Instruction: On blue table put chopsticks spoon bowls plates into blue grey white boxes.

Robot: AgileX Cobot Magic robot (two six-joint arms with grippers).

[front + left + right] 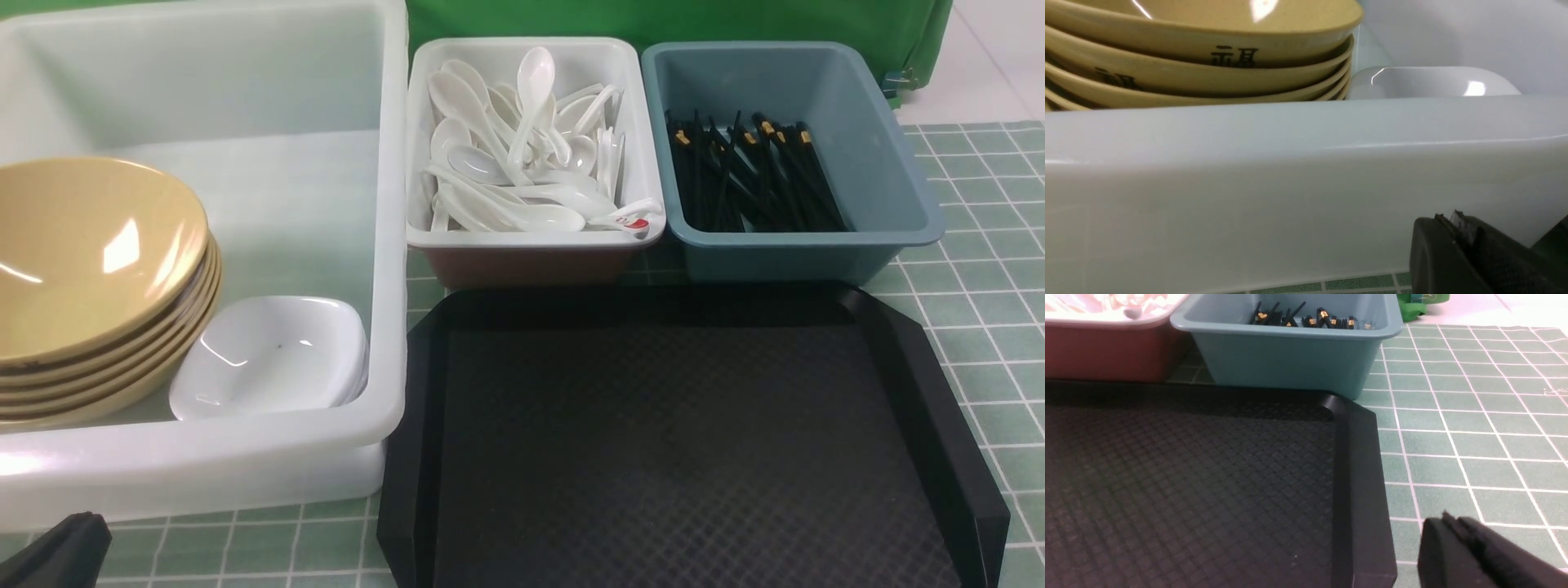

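Note:
Several tan bowls (90, 269) sit stacked in the big white tub (245, 469), with white plates (273, 355) beside them; the bowls (1208, 49) and a plate (1429, 81) also show over the tub wall (1290, 183) in the left wrist view. White spoons (522, 155) fill the small white bin (424, 147). Black chopsticks (747, 175) lie in the blue-grey bin (890, 171), also seen in the right wrist view (1306, 318). My left gripper (1447, 222) is shut and empty, low outside the tub. My right gripper (1447, 520) is slightly open and empty above the table (1474, 449), beside the tray.
A black textured tray (694, 441) lies in front of the two small bins, its corner (1355, 416) near my right gripper. A green cloth backdrop (694, 20) hangs behind the bins. A dark part of my left arm (57, 555) shows at the front view's lower left.

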